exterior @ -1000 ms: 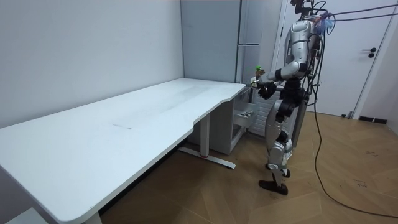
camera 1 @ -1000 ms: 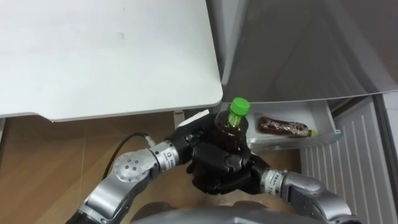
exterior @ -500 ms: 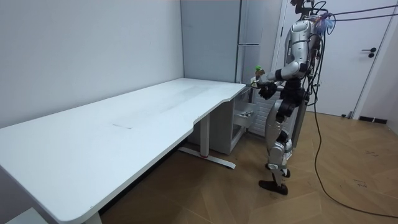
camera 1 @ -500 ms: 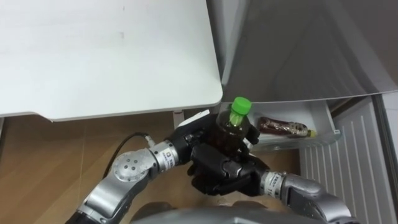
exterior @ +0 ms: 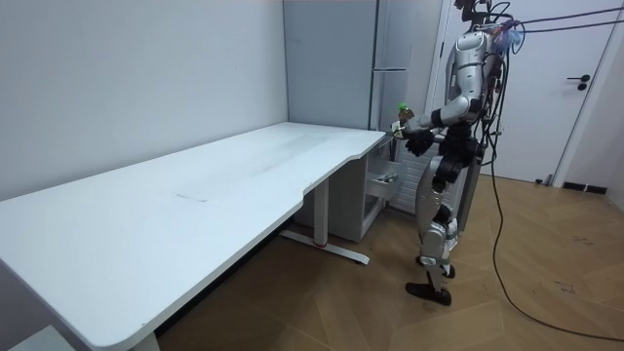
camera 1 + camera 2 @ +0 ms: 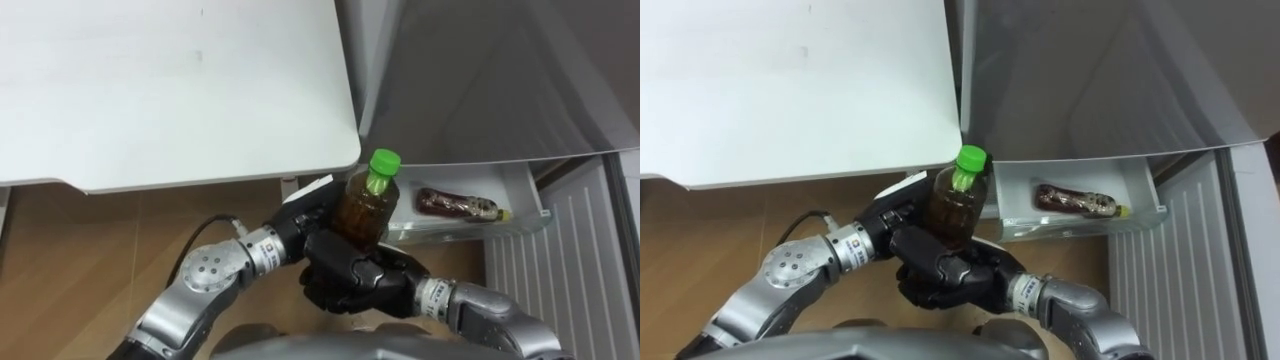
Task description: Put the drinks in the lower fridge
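Change: your bottle (image 6: 362, 205) now sits higher out of the hands than a second ago. More amber body is clear and the green cap leans toward the far right. Drawer and table haven't moved, so that's the bottle, not the camera.

Right hand (image 6: 350, 280) is wrapped round the bottle's base. Left hand (image 6: 303, 215) sits against its left side; can't tell its grip.

Looks like lift is done and carry to the fridge is next.

Eye views show the open lower drawer (image 6: 522, 186) to the right, with another drink (image 6: 455, 204) lying in it and free space to its left.

Room view shows what they don't: you stand upright at the table (image 5: 195, 195) end, and the bottle is at chest height, well above the drawer. Expect a bend.
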Controlling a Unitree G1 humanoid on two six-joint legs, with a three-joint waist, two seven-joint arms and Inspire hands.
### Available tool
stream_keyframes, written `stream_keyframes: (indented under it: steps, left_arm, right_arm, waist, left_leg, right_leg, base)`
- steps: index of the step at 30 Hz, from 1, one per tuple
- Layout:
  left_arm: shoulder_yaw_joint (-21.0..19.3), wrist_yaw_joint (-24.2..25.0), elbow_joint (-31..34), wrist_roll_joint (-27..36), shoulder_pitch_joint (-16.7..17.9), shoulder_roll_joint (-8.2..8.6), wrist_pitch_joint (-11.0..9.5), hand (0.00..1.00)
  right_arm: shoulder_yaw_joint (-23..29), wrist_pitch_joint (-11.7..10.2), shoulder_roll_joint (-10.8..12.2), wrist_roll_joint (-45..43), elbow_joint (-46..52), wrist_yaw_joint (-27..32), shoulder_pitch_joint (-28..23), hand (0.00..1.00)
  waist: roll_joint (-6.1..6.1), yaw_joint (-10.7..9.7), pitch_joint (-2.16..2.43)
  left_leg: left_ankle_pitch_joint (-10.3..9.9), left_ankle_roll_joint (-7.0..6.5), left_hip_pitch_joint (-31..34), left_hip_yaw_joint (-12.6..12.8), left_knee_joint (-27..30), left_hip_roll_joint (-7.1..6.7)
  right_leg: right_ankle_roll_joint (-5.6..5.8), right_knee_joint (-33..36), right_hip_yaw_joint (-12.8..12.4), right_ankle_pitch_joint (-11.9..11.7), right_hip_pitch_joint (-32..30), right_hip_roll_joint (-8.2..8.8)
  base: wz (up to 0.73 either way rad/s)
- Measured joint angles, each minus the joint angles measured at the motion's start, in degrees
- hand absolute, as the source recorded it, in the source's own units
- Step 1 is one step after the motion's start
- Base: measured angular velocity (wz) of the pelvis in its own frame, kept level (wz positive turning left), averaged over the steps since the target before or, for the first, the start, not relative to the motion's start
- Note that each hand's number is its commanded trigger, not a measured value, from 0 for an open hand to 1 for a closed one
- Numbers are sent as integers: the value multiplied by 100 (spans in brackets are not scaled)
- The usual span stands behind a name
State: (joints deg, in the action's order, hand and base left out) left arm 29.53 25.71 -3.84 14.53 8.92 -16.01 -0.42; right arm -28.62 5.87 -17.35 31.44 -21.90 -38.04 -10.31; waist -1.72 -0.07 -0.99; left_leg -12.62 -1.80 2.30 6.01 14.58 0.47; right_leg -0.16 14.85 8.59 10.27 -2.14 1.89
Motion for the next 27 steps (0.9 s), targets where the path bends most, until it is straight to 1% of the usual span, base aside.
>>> stream_keyframes:
  steps: [6,8,13,15,16,17,19,22,24,25,26,27]
  left_arm:
    - [-9,18,-154,53,1,28,-46,0]
    - [-17,23,-289,119,3,27,-97,0]
    - [-47,27,-529,382,8,-6,-101,0]
    - [-73,29,-683,399,-1,-4,-128,0]
    - [-81,54,-749,453,5,-4,-152,0]
    - [-82,101,-833,625,15,-5,-157,0]
    - [-82,142,-912,734,14,-4,-163,0]
    - [-170,197,-977,744,13,23,-180,0]
    - [-205,211,-983,720,25,-21,-204,0]
    - [-252,211,-1081,658,76,-78,-199,0]
    - [-376,198,-1152,625,185,-58,-191,0]
    - [-442,198,-1153,624,233,-16,-192,0]
  right_arm:
    - [0,0,4,-3,-41,0,-16,100]
    - [-11,1,5,-3,-41,-2,-60,100]
    - [-20,23,9,16,-40,35,-163,100]
    - [-20,80,2,53,-42,110,-190,100]
    - [-6,147,-10,194,-77,180,-199,100]
    - [44,169,-15,299,-145,212,-200,100]
    - [111,171,-25,481,-245,293,-201,100]
    - [290,182,-49,576,-253,322,-215,100]
    - [402,182,-53,735,-253,349,-211,100]
    - [558,179,-44,829,-248,393,-198,100]
    - [695,174,-32,878,-243,526,-193,100]
    - [750,174,-30,879,-244,600,-205,100]
  waist:
    - [-11,37,-7]
    - [-14,54,-9]
    - [-29,31,-8]
    - [-32,35,-7]
    - [-32,37,-7]
    - [-28,37,-4]
    - [-25,36,-2]
    - [2,30,15]
    - [32,-24,21]
    - [55,-98,35]
    - [70,-150,42]
    - [70,-152,42]
  left_leg:
    - [2,0,-56,13,-48,-4]
    - [6,1,-144,31,-113,-10]
    - [6,2,-273,31,-189,-12]
    - [6,2,-283,33,-194,-13]
    - [6,2,-285,45,-192,-15]
    - [6,2,-286,46,-180,-15]
    - [6,2,-287,48,-172,-15]
    - [6,2,-292,45,-144,-11]
    - [6,2,-298,41,-135,-9]
    - [6,2,-311,33,-138,-10]
    - [6,2,-377,46,-162,-13]
    - [6,2,-403,51,-198,-12]
  right_leg:
    - [1,-12,-57,1,13,-9]
    - [5,-37,-53,3,100,-11]
    - [6,-129,-53,4,247,-19]
    - [7,-131,-48,4,258,-19]
    - [7,-131,-40,4,258,-16]
    - [7,-131,-34,4,258,-14]
    - [7,-130,-20,4,258,-12]
    - [7,-126,-21,4,261,-11]
    - [7,-127,-17,4,280,-10]
    - [7,-128,-6,4,299,-6]
    - [7,-129,-15,4,339,-6]
    - [7,-129,-37,4,361,-9]
  base:
    - [-1]
    - [-4]
    - [0]
    - [0]
    - [0]
    - [0]
    - [0]
    - [0]
    - [2]
    - [0]
    - [0]
    - [-6]
